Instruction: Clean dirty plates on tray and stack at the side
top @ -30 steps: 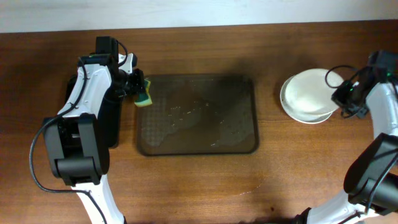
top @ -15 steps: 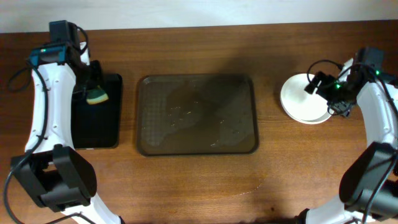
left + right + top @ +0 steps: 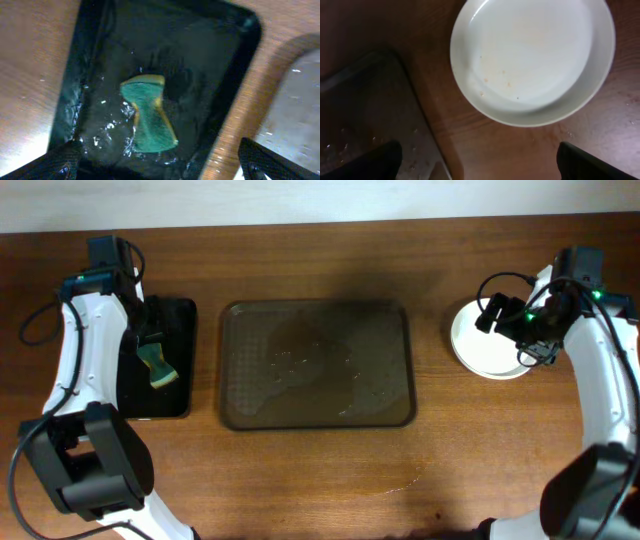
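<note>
1. A small, narrow black tray [image 3: 180, 395] lies near the left edge of the brown wooden table [image 3: 450, 470], closer to the far edge than the near one. It looks wet and shiny.
2. A green and yellow sponge [image 3: 158, 367] lies flat on the black tray. Nothing is touching it.
3. The left claw [image 3: 143, 330] hangs over the black tray, above the sponge. In the left wrist view its two dark fingers [image 3: 60, 162] sit far apart at the bottom corners, so the claw is let go and holds nothing. The sponge [image 3: 147, 117] lies free below it.
4. The big brown tray with round corners [image 3: 318, 365] lies in the middle of the table, just beside the black tray. It has little pale specks and wet marks on it.
5. The round white plates [image 3: 480, 350] sit in a pile on the wood near the right edge of the table, apart from the brown tray. The top plate [image 3: 535, 55] has a few tiny orange-brown dots in it. I cannot tell how many plates are in the pile.
6. The right claw [image 3: 510, 325] hangs over the pile of plates. In the right wrist view its fingers [image 3: 380, 160] are spread wide at the bottom corners. They touch no plate and grip nothing.
</note>
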Controlling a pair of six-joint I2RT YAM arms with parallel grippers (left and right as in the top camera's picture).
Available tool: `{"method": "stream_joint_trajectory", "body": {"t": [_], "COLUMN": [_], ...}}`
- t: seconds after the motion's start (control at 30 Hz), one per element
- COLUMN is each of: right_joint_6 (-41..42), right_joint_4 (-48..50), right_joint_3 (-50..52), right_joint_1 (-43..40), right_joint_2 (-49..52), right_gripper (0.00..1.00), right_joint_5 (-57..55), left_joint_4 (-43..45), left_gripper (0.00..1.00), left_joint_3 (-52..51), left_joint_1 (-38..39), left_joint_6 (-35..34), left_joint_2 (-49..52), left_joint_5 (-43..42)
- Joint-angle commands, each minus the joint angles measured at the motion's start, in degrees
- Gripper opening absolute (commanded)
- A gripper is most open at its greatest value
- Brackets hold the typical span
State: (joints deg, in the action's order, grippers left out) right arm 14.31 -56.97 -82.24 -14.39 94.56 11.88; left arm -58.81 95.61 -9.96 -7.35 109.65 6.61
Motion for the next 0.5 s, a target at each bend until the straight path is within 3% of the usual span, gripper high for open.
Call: {"method": "stream_joint_trajectory", "body": {"t": [0.0,0.27,0.47], "right_joint_6": [-2.1,-6.4,-6.4], "right_joint_4": [-1.1,-6.8,-13.4], "right_joint_3": [-1.5,-1.5,-1.5], "right_joint_1": [0.6,0.6,0.6], "right_joint_2": [-9.3,-34.1,-46.6], "right_gripper": [0.99,0.99,0.98], "right_joint_5": [-0.5,-0.5,0.1], "left_joint_4": [-0.3,-1.5,-1.5], "left_gripper": [0.99,0.99,0.99], "left_joint_3": [2.3,2.3,2.3], "left_joint_1": [-0.3,-0.3,-0.3], "left_joint_6": [0.1,0.1,0.1], "left_joint_2": [-8.6,-11.2,-11.2], "left_joint_5": [-8.4,-9.4,-9.4]}}
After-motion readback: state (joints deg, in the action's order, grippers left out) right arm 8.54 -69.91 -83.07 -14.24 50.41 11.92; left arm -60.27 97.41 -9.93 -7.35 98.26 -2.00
